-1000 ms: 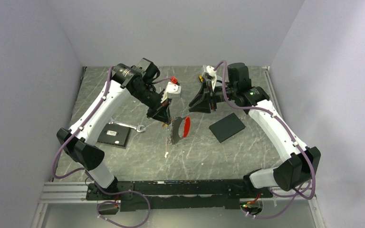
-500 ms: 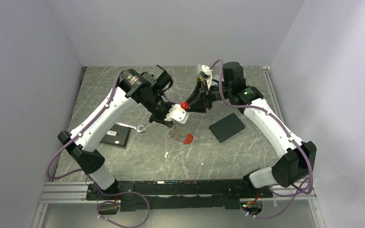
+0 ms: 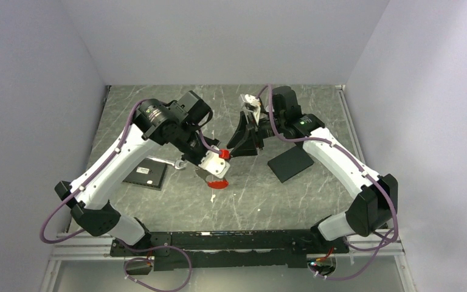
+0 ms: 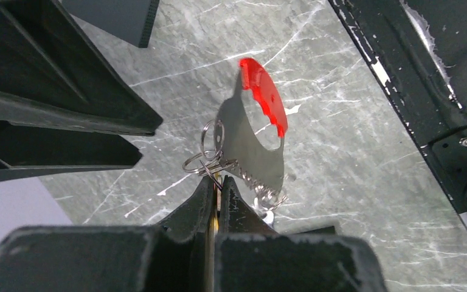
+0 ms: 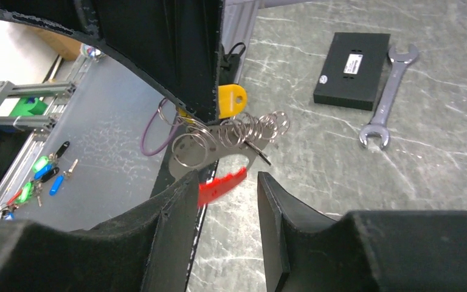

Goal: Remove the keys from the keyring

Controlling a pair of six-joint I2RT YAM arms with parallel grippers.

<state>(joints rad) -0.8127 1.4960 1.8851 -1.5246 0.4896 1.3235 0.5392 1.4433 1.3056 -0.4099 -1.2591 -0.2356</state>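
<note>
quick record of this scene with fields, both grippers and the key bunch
left gripper: shut on the keys, bunch held above the table
right gripper: open, aimed at the keyring
keyring: hangs from the held keys, red strip dangling
on table: wrench, black box
task state: keys not yet off the keyring

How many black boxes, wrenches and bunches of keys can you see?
black boxes: 2
wrench: 1
bunch of keys: 1
total: 4
</note>
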